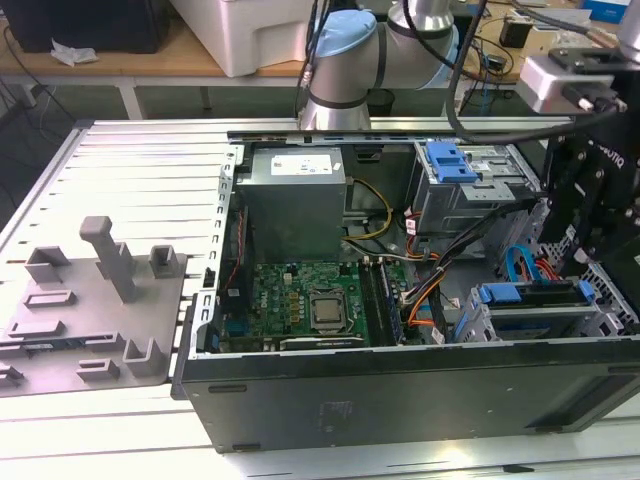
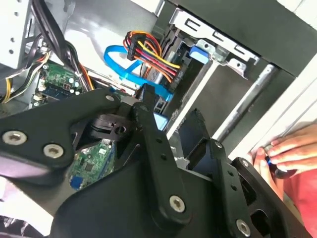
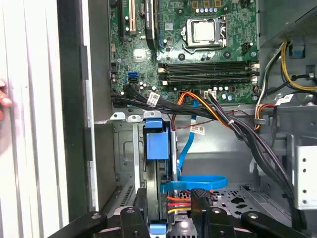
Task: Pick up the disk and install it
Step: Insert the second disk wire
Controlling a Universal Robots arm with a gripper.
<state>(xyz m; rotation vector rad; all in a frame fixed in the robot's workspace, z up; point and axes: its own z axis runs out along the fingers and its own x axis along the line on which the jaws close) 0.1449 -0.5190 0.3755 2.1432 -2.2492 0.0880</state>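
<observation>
The disk (image 1: 530, 296) lies in the grey drive cage (image 1: 520, 325) at the near corner of the open computer case, on the exterior view's right, with blue caddy rail ends showing at both sides. In the first wrist view the disk (image 3: 157, 144) is seen edge-on in its slot. My gripper (image 3: 168, 218) is above its near end, with both black fingers clear of the disk. The gripper (image 1: 592, 262) hangs over the cage's right end. It looks open.
A blue data cable (image 3: 195, 182) and a bundle of coloured power wires (image 3: 178, 203) lie beside the disk. The motherboard (image 1: 310, 300) covers part of the case floor. A second cage with a blue latch (image 1: 450, 160) stands at the back. A grey fixture (image 1: 100, 300) lies left. A person's hand (image 2: 282, 153) rests outside the case.
</observation>
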